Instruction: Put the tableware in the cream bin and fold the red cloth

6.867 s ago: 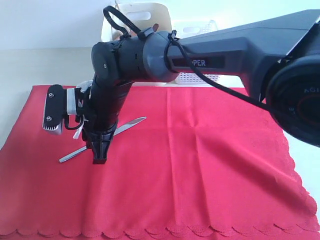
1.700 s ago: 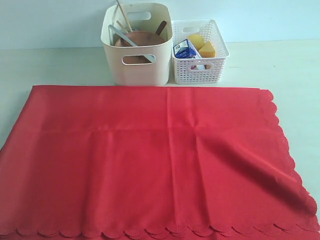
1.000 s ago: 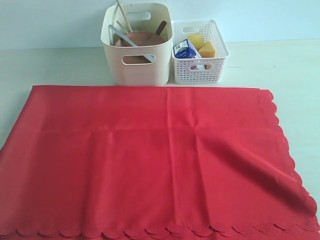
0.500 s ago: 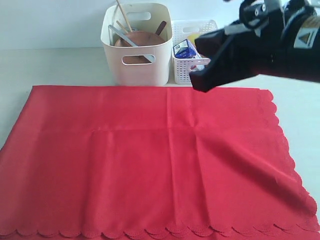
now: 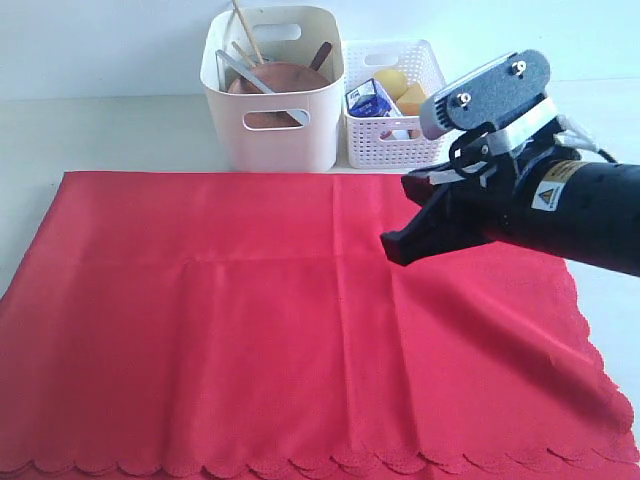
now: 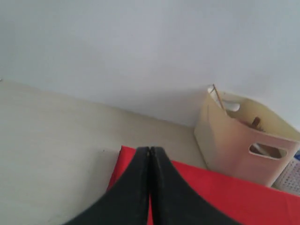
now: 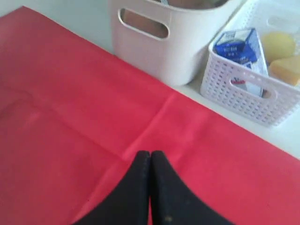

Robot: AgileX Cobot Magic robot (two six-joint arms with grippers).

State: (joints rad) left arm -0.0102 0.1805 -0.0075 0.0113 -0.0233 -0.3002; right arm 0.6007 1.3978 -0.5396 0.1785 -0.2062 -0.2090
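Since the last look, our right gripper point(image 5: 395, 248) has dropped from in front of the bins to hang over the red cloth point(image 5: 220, 330), just right of its middle crease, with its jaws pressed together on nothing. Farthest left, our left gripper point(image 6: 150, 151) is likewise closed and empty, facing the cloth's far left corner. The cloth lies spread flat, unfolded. Behind it stands the cream bin point(image 5: 270, 145), holding the brown plate point(image 5: 285, 78), knife point(image 5: 240, 72), chopsticks point(image 5: 243, 28) and spoon point(image 5: 322, 54). Just beside it, rightward, sits the white basket point(image 5: 385, 150) with milk carton point(image 7: 239, 44), lemon point(image 7: 279, 47) and cheese point(image 7: 286, 69).
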